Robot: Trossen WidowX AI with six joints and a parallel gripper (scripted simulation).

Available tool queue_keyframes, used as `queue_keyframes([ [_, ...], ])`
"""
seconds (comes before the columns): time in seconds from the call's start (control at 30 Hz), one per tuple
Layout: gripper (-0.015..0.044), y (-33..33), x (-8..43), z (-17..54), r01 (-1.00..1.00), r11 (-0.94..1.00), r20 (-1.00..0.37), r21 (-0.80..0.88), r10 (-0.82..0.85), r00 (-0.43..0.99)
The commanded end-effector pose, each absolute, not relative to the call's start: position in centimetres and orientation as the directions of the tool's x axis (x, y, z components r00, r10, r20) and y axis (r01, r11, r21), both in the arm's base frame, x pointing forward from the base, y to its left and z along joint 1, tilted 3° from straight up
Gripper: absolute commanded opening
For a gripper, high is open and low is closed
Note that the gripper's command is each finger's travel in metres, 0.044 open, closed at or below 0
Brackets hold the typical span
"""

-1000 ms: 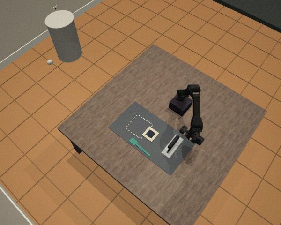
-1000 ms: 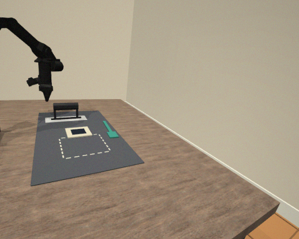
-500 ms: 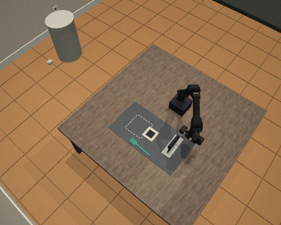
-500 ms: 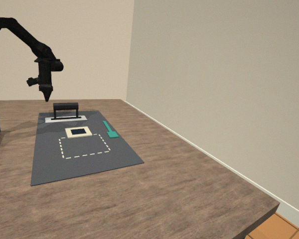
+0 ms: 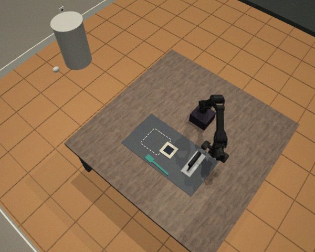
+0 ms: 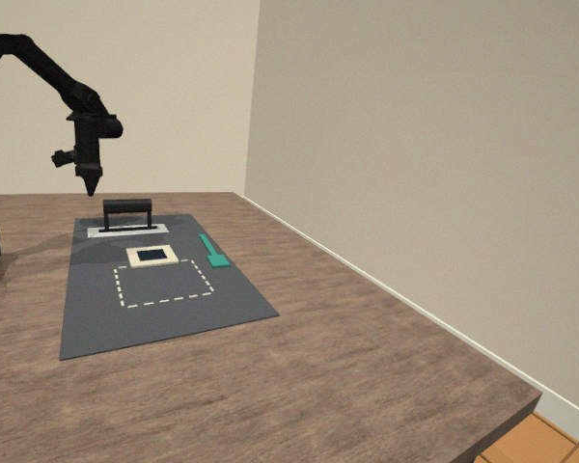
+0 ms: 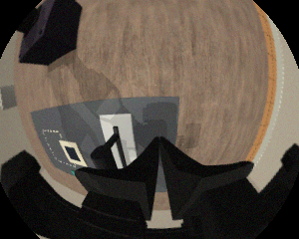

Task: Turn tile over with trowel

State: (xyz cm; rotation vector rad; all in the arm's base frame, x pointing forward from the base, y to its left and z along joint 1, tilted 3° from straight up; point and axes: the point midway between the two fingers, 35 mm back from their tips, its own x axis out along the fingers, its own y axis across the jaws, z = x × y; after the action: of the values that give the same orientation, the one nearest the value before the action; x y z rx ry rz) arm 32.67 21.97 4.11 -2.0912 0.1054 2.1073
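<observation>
Top view: gripper (image 5: 220, 157) (image 6: 91, 193) (image 7: 159, 139) hangs at the right end of the grey mat (image 5: 134, 136) (image 6: 95, 326) (image 7: 80, 112). A square tile (image 5: 163, 149) (image 6: 132, 257) (image 7: 65, 151), cream around a dark centre, lies beside the dashed outline (image 5: 147, 135) (image 6: 118, 286) (image 7: 44, 140), mostly or wholly outside it. Both a green flat-bladed tool (image 5: 149, 158) (image 6: 218, 260) and a pale-plated trowel with a raised black handle (image 5: 192, 163) (image 6: 126, 205) (image 7: 106, 154) rest on the mat; which counts as the small one is uncertain.

Exterior view: the fingertips are above the mat and apart from both tools. The dark square faces up, probably the marked side, so turning, placing and setting down all seem left to do. The arm's base end is cut off.

Wrist view: the fingers are together with nothing between them. They hide part of the trowel, and nearly all of the green tool.
</observation>
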Motion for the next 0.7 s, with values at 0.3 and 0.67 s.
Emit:
queue_keyframes([
  [0.3,0.01,21.97,32.67,4.11,-0.17,-0.983,-0.997,-0.07,0.071,-0.001],
  [0.67,0.027,21.08,33.5,4.34,-0.449,-0.891,-0.998,-0.062,0.07,-0.001],
])
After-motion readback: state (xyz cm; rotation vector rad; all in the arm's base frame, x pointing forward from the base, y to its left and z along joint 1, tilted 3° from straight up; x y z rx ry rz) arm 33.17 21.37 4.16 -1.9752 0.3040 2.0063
